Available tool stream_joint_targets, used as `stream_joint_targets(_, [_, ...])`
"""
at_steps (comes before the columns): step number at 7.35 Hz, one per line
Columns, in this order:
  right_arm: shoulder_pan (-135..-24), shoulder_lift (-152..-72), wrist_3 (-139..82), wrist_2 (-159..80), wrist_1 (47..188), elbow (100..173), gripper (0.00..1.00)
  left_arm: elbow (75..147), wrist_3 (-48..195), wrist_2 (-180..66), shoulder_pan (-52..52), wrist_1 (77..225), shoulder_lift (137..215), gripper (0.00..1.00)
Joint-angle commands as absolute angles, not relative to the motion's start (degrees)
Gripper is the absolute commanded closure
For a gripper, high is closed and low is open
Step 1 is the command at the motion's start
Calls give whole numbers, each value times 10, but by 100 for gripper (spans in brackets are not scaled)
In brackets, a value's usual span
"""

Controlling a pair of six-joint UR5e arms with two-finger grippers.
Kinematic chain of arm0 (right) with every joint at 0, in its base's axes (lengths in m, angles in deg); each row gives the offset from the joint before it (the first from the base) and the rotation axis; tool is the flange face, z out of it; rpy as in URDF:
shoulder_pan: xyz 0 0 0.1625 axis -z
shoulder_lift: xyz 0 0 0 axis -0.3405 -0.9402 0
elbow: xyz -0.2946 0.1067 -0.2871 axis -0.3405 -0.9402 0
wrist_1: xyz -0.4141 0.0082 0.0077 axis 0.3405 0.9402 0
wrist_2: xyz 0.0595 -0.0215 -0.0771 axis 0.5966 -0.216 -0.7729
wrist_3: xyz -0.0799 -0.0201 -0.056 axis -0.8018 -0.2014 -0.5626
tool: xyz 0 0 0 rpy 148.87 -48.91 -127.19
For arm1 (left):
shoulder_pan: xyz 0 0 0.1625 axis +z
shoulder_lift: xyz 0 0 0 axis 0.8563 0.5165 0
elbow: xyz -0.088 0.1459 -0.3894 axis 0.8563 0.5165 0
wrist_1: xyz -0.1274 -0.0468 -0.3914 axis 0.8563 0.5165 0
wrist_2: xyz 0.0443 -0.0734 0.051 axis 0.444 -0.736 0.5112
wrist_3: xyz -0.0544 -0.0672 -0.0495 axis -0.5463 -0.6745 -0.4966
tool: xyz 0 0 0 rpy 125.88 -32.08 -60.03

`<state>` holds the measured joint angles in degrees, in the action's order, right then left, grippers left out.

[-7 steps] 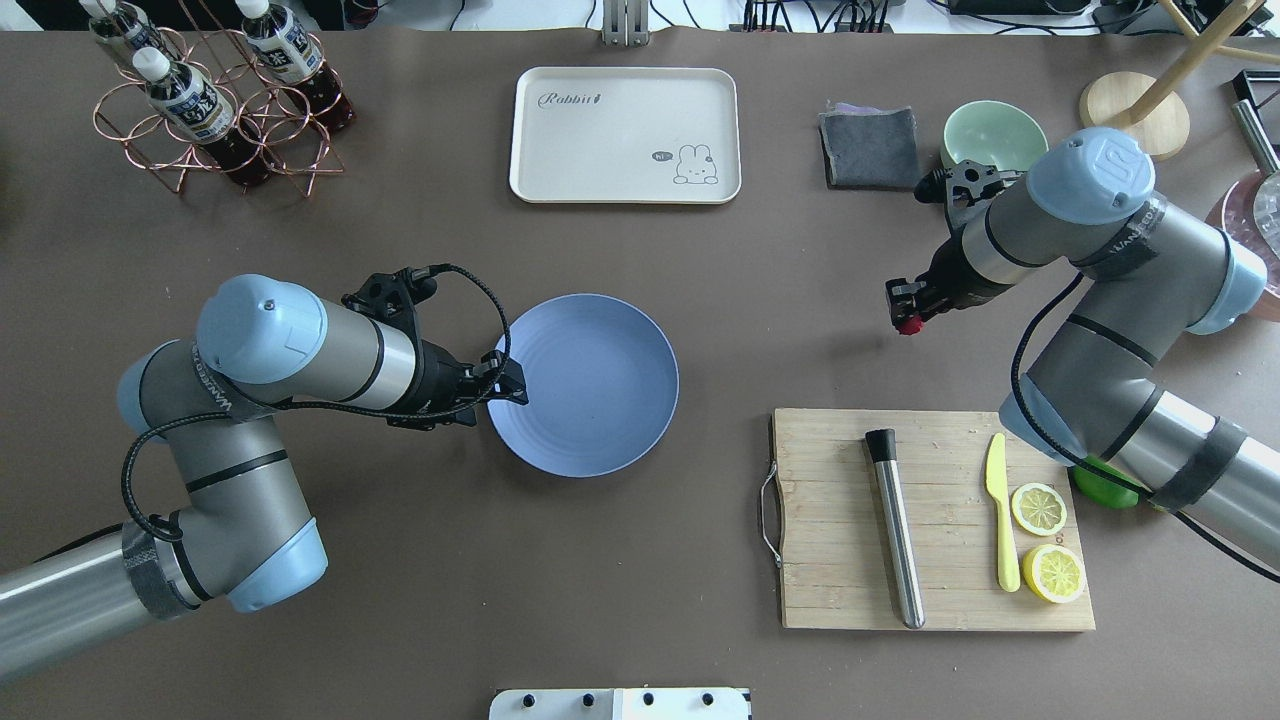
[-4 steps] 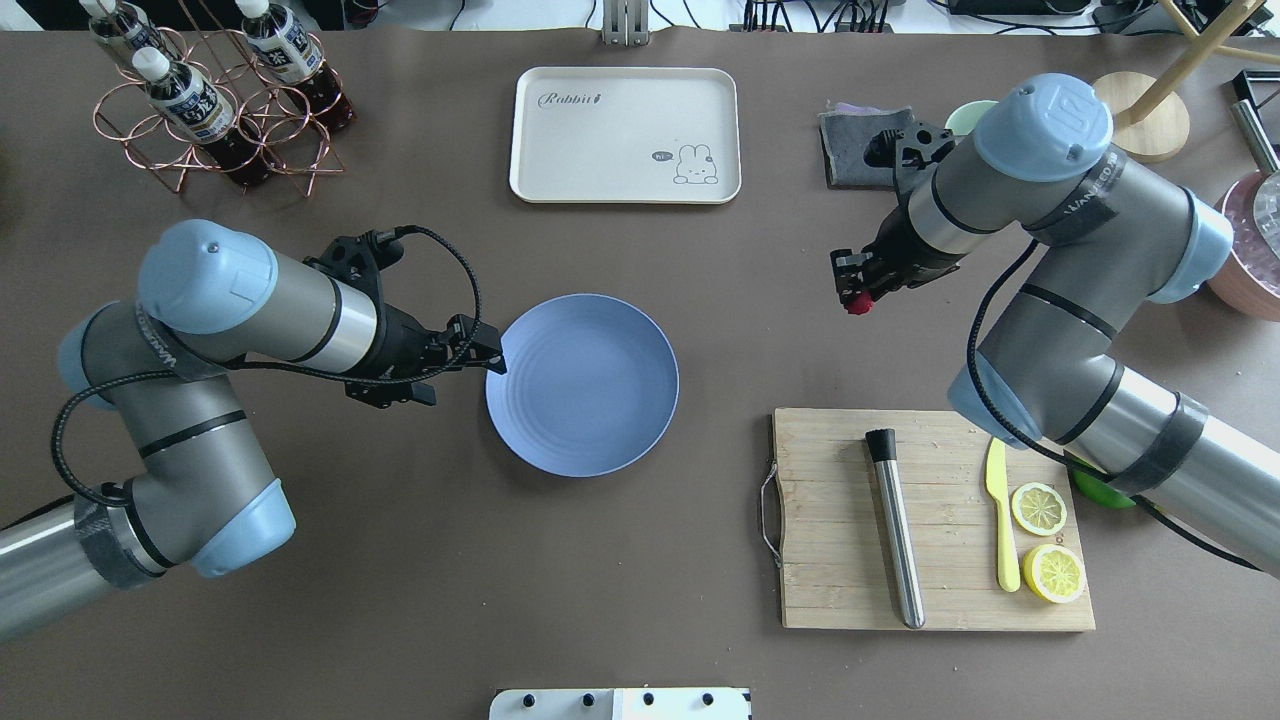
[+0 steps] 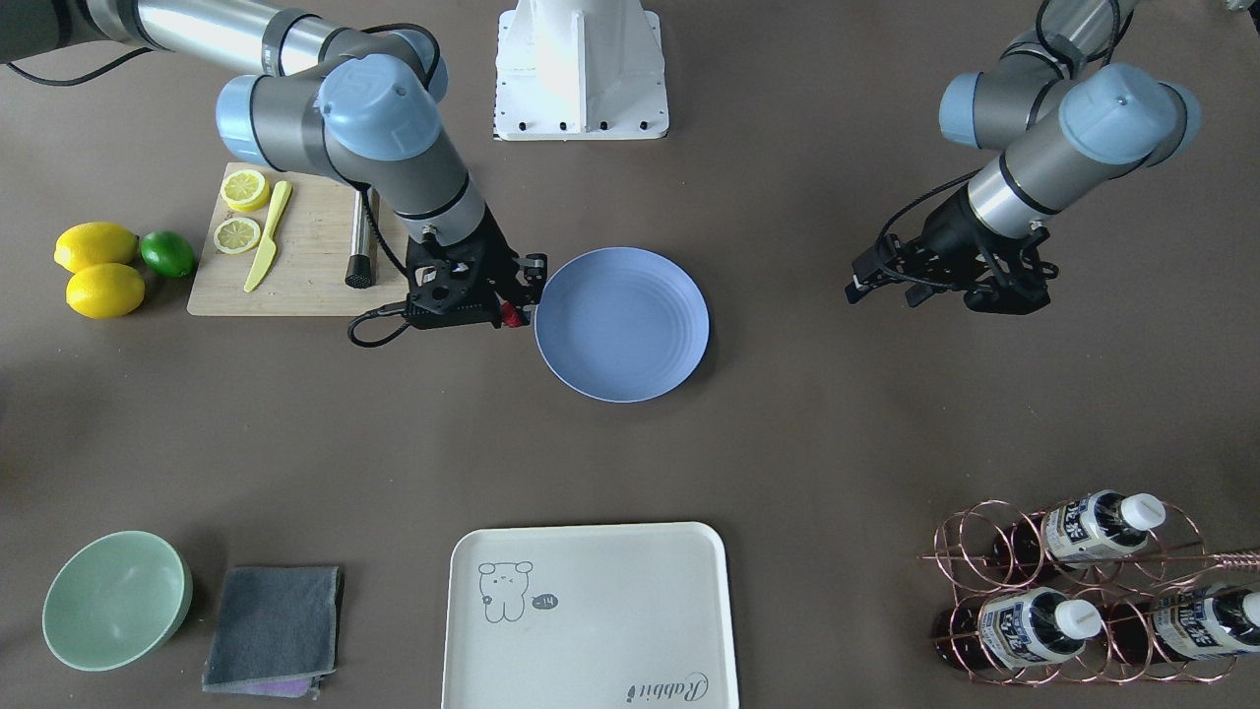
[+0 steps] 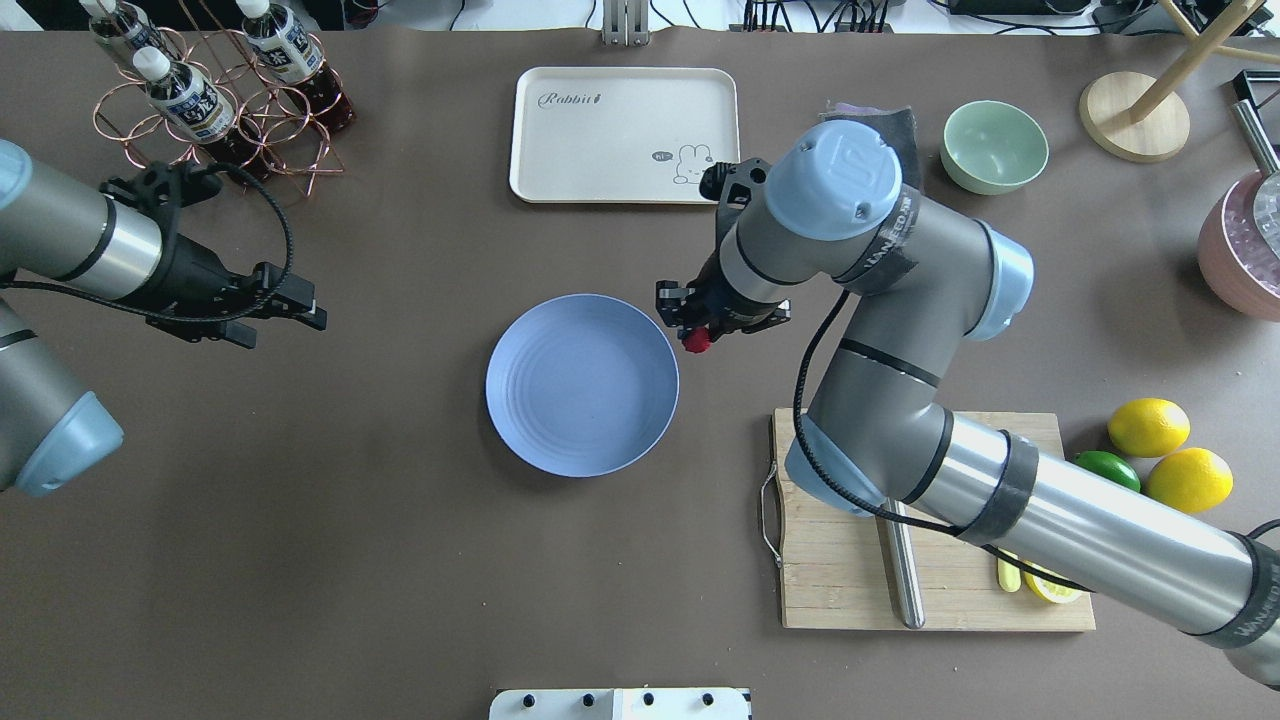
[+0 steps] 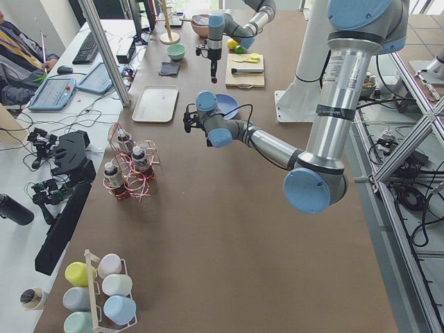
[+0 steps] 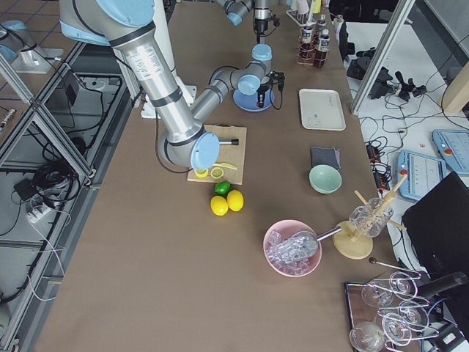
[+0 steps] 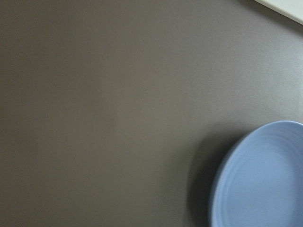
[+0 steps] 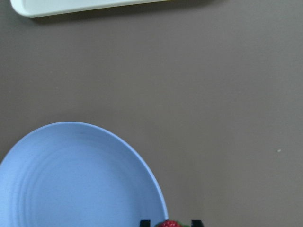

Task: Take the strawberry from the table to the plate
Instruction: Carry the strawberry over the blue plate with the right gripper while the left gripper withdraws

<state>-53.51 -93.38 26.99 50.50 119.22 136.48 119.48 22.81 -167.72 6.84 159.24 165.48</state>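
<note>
- Jaws of the right gripper (image 4: 697,334) are closed narrowly on a small, dark red, bumpy strawberry (image 4: 697,342), which sits at their tips with a dark finger on either side of it.
- From the right wrist view, only the top of the strawberry (image 8: 169,223) shows at the bottom edge, between the two black fingertips (image 8: 145,222), which stand barely wider than the berry.
- This strawberry is just outside the rim of the round, shallow, light blue plate (image 4: 582,385), on the side of the plate facing the surface's right edge. It is not over the plate's bowl.
- Front view agrees: the berry (image 3: 510,315) is just beside the plate (image 3: 622,323), close to the rim and outside it, with the right gripper (image 3: 513,307) above it.
- How high the berry is carried above the matte grey-brown surface (image 4: 400,560) cannot be judged.
- That plate lies near the middle of the surface, and nothing rests in it.
- Jaws of the left gripper (image 4: 316,318) hold nothing. They are wide open.
- It hangs well apart from the plate, toward the surface's left edge, near the copper wire bottle rack (image 4: 215,110) in the far left corner.
- No fingers appear in the left wrist view, only bare surface, an arc of the plate (image 7: 265,179) and a corner of the white tray.
</note>
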Motion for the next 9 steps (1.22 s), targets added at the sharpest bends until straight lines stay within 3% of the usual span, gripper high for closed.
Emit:
stream_joint_targets(1, [-483, -886, 313, 452, 1187, 1310, 100, 1176, 315, -1717, 14, 1592, 1623, 3])
stream_joint_targets(3, [-448, -844, 331, 415, 1172, 1253, 100, 1172, 370, -1741, -25, 1592, 1595, 3])
stream_joint_targets(6, [-447, -834, 342, 404, 1166, 1233, 100, 1166, 376, -1751, -40, 1592, 1594, 3])
stream_joint_targets(7, [-447, -834, 342, 404, 1167, 1233, 54, 1166, 376, -1751, -40, 1593, 1593, 3])
stream_joint_targets(8, [-447, -834, 342, 404, 1167, 1232, 1, 1166, 376, -1750, -39, 1593, 1594, 3])
stream_joint_targets(9, [-450, -835, 339, 405, 1166, 1232, 0, 1166, 376, -1751, -39, 1593, 1594, 3])
